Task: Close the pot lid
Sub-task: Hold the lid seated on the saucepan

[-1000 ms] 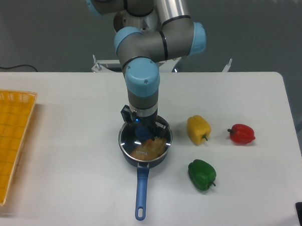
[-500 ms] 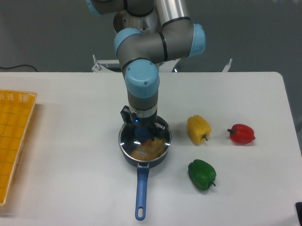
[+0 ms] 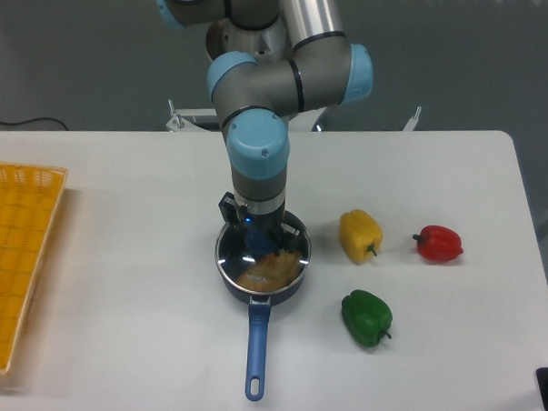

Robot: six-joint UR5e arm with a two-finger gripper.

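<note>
We've got the round glass lid [image 3: 264,262] on the dark-blue saucepan [image 3: 260,300] right under the two-finger gripper [image 3: 257,242], grip unclear honestly.

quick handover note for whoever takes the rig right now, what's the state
End effector: down over the centre of the lid, at its knob; whether it is open or shut cannot be told.
Lid: appears seated on the pot, rim matching rim.
Pot: mid-table, handle toward the camera, something brown inside.
Done: lid looks placed.
Left: confirm release, lift the arm clear.
</note>
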